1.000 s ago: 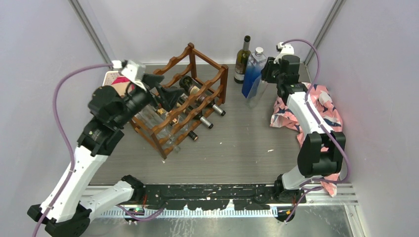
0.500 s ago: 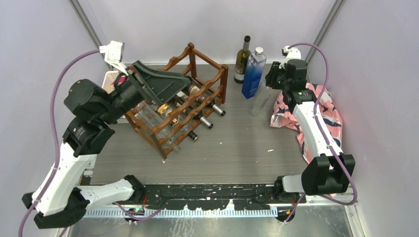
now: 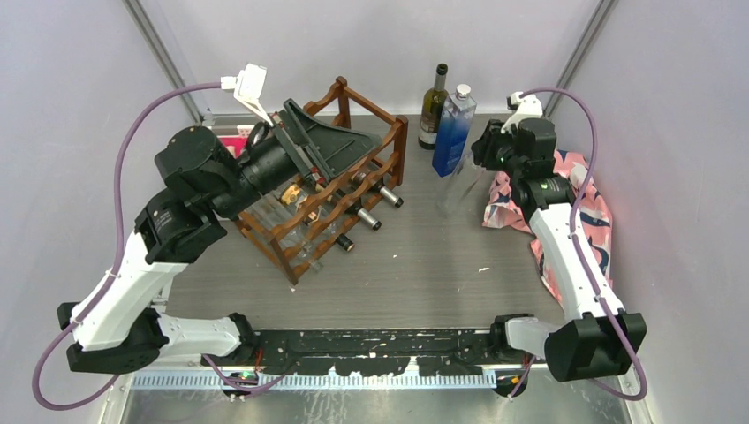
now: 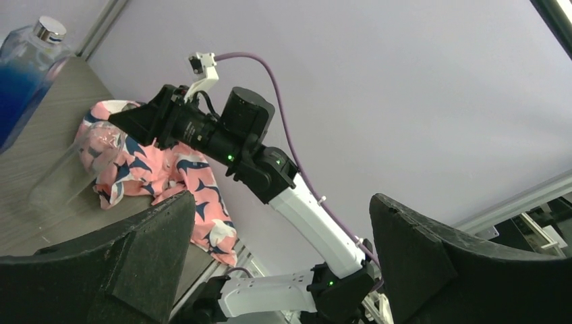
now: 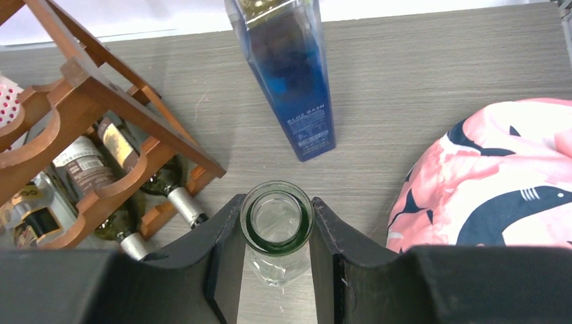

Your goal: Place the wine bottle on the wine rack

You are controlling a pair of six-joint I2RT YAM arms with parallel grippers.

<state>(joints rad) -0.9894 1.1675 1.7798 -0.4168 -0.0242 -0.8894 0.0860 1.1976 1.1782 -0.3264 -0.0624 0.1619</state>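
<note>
Since the earlier frames, my left arm has swung up from beside the rack (image 3: 342, 91) and now hangs over its top. My right arm has drawn the clear bottle (image 3: 458, 187) away from the blue bottle (image 3: 452, 132) and tipped it.

Left gripper (image 4: 281, 209): jaws spread wide with nothing between them, pointing across the table (image 3: 424, 265) towards the right arm.

Rack: standing at back left. Its lower cradles are filled with bottles (image 3: 371, 218) whose necks point to the near right.

Dark bottle (image 3: 433, 110) and blue bottle: both upright, just beside each other at the back, right of the rack.

Clear bottle: this I take to be the one for racking. It is well apart from the rack, leaning, neck uppermost. I cannot tell whether its base touches the table.

Right gripper (image 5: 277, 209): clamped on that bottle's neck just below the open mouth, one finger on each side.

Cloth (image 3: 587, 190): bunched at far right, out of the way.

Risks, as I judge them:
- A pinch on smooth glass at the neck alone lets the body swing or slide out when I turn it level.
- The route left passes near the blue and dark bottles, and a low sweep would topple them.
- My left arm sits over the upper cradles and could block or strike the incoming bottle.
- Nothing braces the rack, so a hard push could shift it.
</note>
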